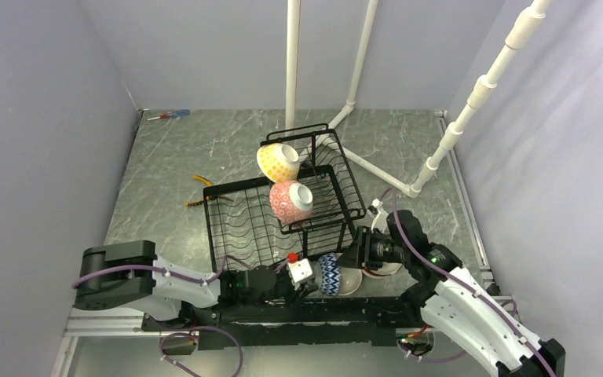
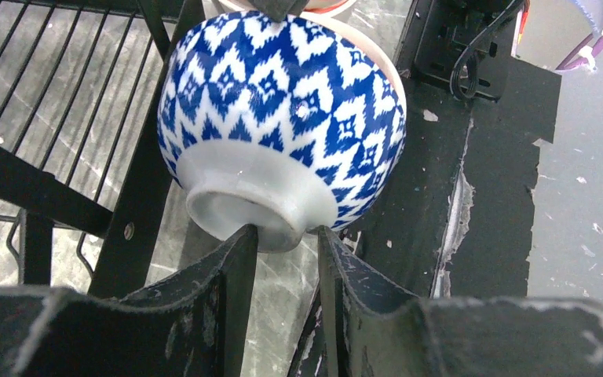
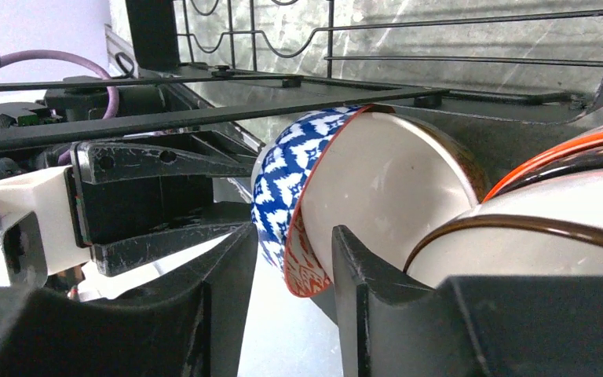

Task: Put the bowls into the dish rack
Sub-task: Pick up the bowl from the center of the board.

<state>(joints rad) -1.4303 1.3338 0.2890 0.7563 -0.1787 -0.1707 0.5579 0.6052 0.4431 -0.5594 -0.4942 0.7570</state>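
Blue zigzag bowl lies on its side just off dish rack near edge, 5 o'clock. L gripper at bowl's 9, tips at foot ring; grip unclear. R gripper at 3, jaws apart astride rim, gap outside.

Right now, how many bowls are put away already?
Two are in the dish rack: the yellow dotted bowl and the pink-red bowl. The blue zigzag bowl is next: left fingers at its foot, right fingers at its rim. More bowls stacked beside it are left; I can't count them.
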